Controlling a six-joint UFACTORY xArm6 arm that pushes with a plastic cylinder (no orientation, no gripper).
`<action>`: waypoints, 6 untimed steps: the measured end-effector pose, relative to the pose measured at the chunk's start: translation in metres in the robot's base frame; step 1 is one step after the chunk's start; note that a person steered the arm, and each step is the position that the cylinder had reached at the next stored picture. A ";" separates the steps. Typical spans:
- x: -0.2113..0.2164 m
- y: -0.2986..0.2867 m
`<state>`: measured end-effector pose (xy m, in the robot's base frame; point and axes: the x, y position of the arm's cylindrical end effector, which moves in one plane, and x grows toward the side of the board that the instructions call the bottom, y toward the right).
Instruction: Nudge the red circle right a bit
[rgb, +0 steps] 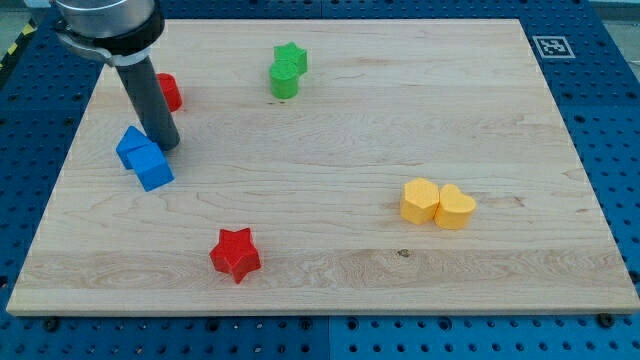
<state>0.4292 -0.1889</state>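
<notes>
The red circle (169, 91) lies near the board's upper left, partly hidden behind my dark rod. My tip (166, 146) rests on the board just below the red circle and right beside the upper right of two touching blue blocks (143, 158). A red star (235, 254) lies at the lower left centre.
A green star (292, 58) and a green block (284, 79) touch at the top centre. Two yellow blocks (437, 203) touch at the right, one heart-shaped. The wooden board (330, 280) lies on a blue pegboard table, with a marker tag (552, 45) at the upper right.
</notes>
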 end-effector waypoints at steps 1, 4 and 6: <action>-0.001 0.005; -0.031 -0.036; -0.072 -0.025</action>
